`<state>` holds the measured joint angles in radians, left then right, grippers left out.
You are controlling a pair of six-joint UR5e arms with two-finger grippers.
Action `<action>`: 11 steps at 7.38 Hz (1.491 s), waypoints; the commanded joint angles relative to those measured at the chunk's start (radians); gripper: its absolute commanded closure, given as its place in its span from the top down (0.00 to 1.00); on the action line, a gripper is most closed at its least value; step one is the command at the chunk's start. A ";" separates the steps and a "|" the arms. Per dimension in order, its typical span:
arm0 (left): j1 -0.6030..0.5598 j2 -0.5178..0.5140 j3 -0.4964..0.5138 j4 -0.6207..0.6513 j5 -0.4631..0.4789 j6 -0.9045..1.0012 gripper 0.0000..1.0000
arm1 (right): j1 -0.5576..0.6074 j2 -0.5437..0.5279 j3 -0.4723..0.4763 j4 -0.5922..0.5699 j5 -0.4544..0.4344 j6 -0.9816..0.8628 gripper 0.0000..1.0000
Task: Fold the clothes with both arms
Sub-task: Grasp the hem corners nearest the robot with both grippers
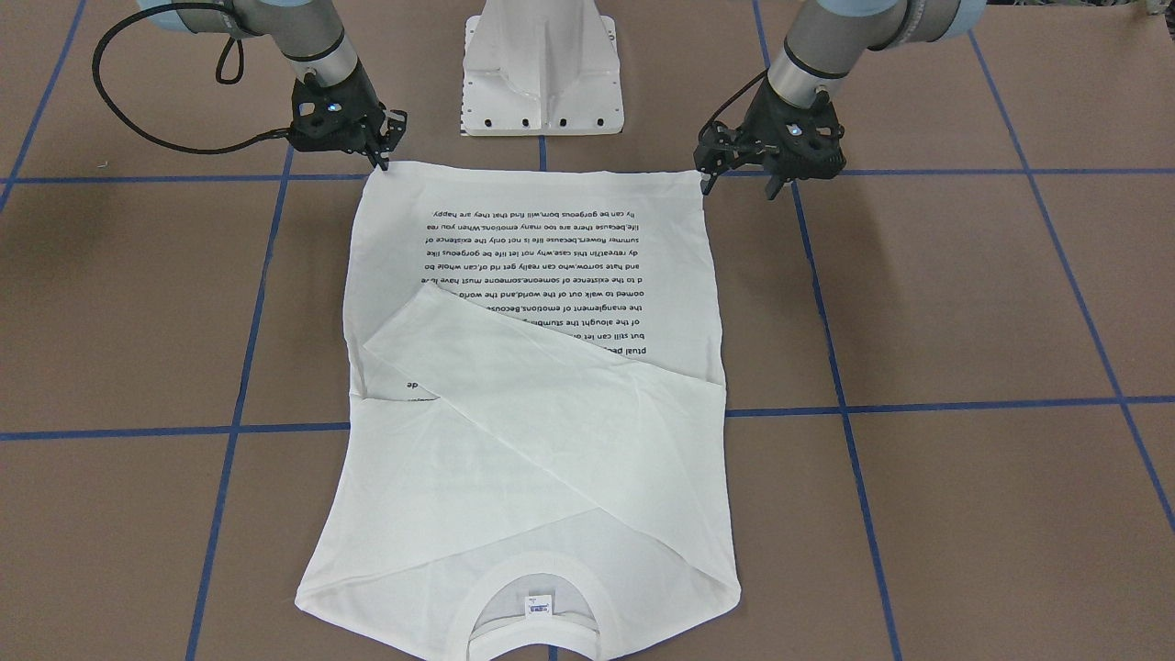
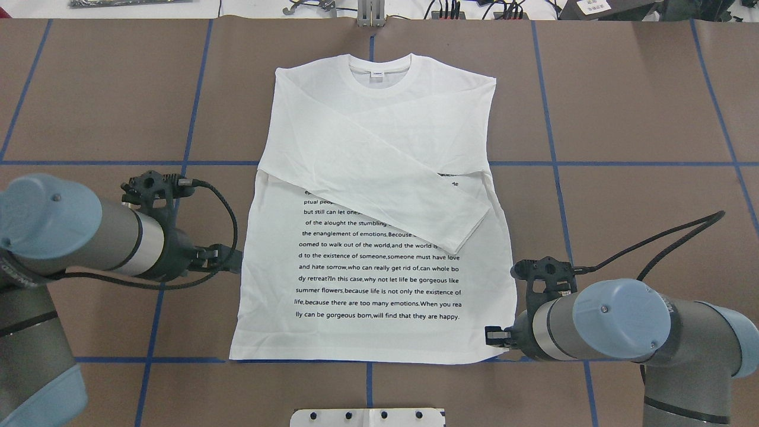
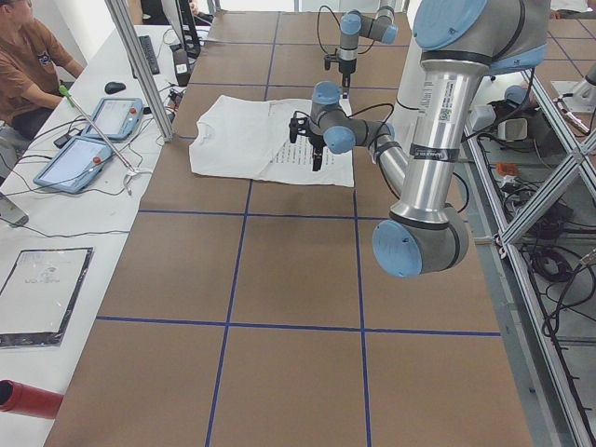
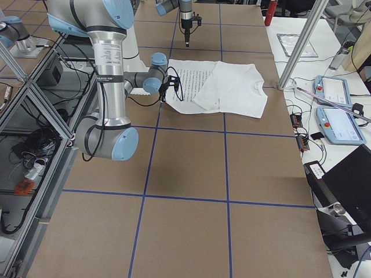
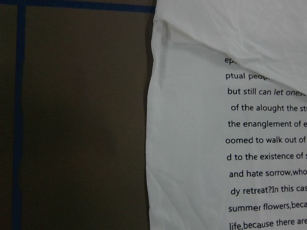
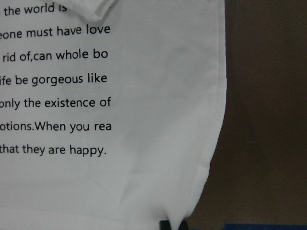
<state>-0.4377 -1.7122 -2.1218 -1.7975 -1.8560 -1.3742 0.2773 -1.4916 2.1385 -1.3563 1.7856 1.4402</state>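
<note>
Collar (image 1: 587, 588) nearest, shirt (image 1: 551, 441) is lying flat; right gripper (image 1: 381, 165) is pinching one hem corner, left gripper (image 1: 738, 191) is hovering open beside another.

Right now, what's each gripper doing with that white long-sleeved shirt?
Left gripper: open, holding nothing, beside the large white long-sleeved cotton shirt.
Right gripper: closed, apparently pinching the shirt's hem corner.
</note>
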 commanded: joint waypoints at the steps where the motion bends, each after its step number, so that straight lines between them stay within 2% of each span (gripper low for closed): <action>1: 0.146 0.042 0.017 -0.098 0.115 -0.193 0.99 | 0.009 0.001 0.006 0.003 0.000 0.000 0.00; 4: 0.185 0.007 0.108 -0.097 0.132 -0.207 0.94 | 0.022 0.002 0.006 0.003 0.001 -0.001 0.00; 7: 0.191 0.003 0.118 -0.088 0.130 -0.200 0.82 | 0.023 0.017 0.003 0.002 0.001 -0.001 0.00; 11: 0.206 0.000 0.131 -0.086 0.124 -0.200 0.72 | 0.026 0.019 0.005 0.002 0.001 -0.001 0.00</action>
<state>-0.2325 -1.7104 -1.9908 -1.8850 -1.7288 -1.5734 0.3021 -1.4730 2.1429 -1.3545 1.7870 1.4389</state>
